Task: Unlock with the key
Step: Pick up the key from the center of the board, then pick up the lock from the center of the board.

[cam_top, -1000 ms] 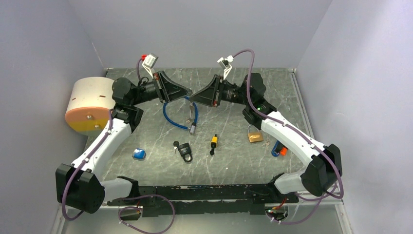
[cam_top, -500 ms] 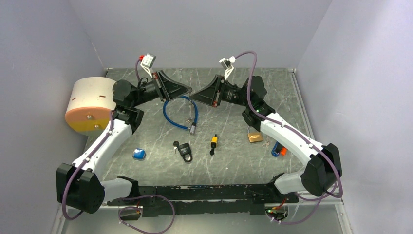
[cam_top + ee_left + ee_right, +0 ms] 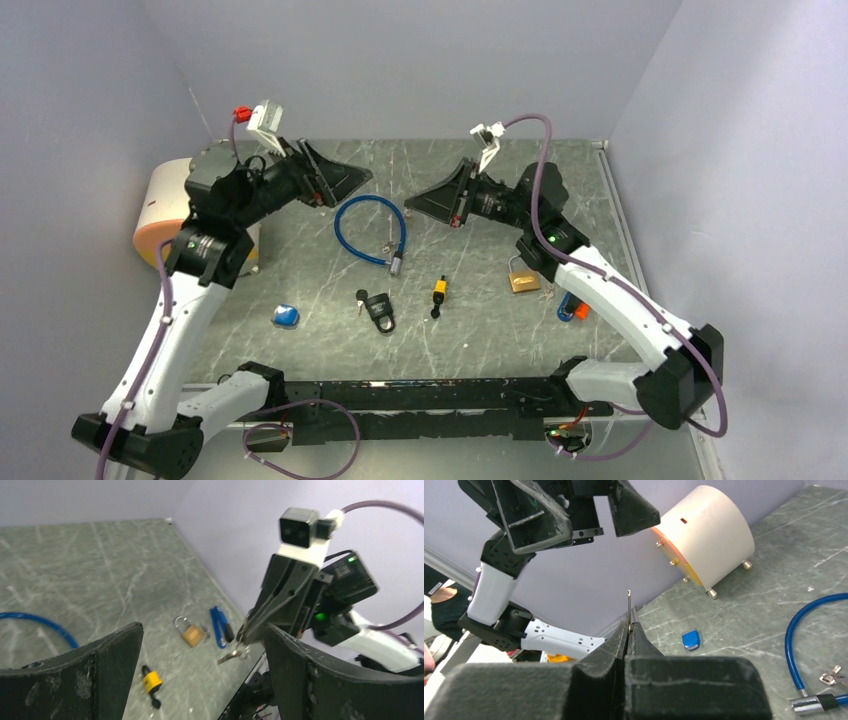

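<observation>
Now the handover is complete. A moment ago the two end effectors met tip to tip above the cable lock (image 3: 368, 228); the left end effector (image 3: 355, 182) has since released and drawn back toward the far-left corner, its jaws standing wide apart and empty. The right end effector (image 3: 418, 204) is clamped on the key (image 3: 629, 605), whose thin blade sticks out past the closed fingertips while the rest of the bunch dangles below, clear of the worktop (image 3: 470, 340).

By this reading the key is now in the arm that will use it, and the insertion step is not yet begun. Which lock it fits cannot be told. The candidates are:
- the cable lock, at mid-worktop toward the far edge, just below both end effectors;
- the black padlock (image 3: 380, 308) and the yellow padlock (image 3: 439, 291), side by side nearer the near edge;
- the brass padlock (image 3: 523, 281), toward the right edge, under the right forearm.

With the left arm withdrawn, a gap opens between the arms over the cable lock, giving the right arm room to descend. The drum (image 3: 155, 232) crowds the left edge behind the left arm, and walls close the left, far and right edges.
</observation>
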Controlling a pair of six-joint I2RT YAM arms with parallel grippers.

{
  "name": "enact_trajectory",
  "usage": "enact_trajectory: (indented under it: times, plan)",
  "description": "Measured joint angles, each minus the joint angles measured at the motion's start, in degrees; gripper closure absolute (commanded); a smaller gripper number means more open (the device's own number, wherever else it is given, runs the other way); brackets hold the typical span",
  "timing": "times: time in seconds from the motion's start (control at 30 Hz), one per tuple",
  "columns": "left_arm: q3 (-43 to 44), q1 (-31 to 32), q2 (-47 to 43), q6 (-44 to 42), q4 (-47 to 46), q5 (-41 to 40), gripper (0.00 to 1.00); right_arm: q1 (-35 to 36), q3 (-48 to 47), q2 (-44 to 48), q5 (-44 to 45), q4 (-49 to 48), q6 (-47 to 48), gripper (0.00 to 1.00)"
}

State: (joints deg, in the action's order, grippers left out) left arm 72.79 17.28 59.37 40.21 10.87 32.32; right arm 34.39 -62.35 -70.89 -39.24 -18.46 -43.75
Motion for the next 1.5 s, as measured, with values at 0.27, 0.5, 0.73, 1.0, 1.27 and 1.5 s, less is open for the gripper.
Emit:
enact_trajectory:
  times: [0.27,0.5,0.73,1.0,1.27,1.5]
  plan:
    - [1.2,0.0,-2.3,-10.8,17.9,-1.6,0.06,-0.1,4.3,9.7,8.5,10.8,1.8,1.0]
    - [-13.7,4.0,-3.1,-9.0,18.7,-3.0,0.06,-0.5,13.2,19.5,24.2,27.0,-0.6,1.0]
    - [-17.9,17.0,8.8,-2.9,14.9,-11.1,0.06,-2.1,18.6,23.4,37.0,42.2,-2.8,1.0]
    - [-0.7,30.5,34.1,0.5,18.5,-26.1,0.06,-4.2,21.3,29.0,45.1,53.7,-2.6,1.0]
    - [15.4,34.1,54.1,2.1,26.3,-33.5,0.08,-7.8,24.6,39.9,49.7,59.5,-1.3,1.0]
    - [19.1,35.1,60.3,4.6,33.7,-35.3,0.33,-8.1,24.7,41.0,49.6,62.1,-0.6,1.0]
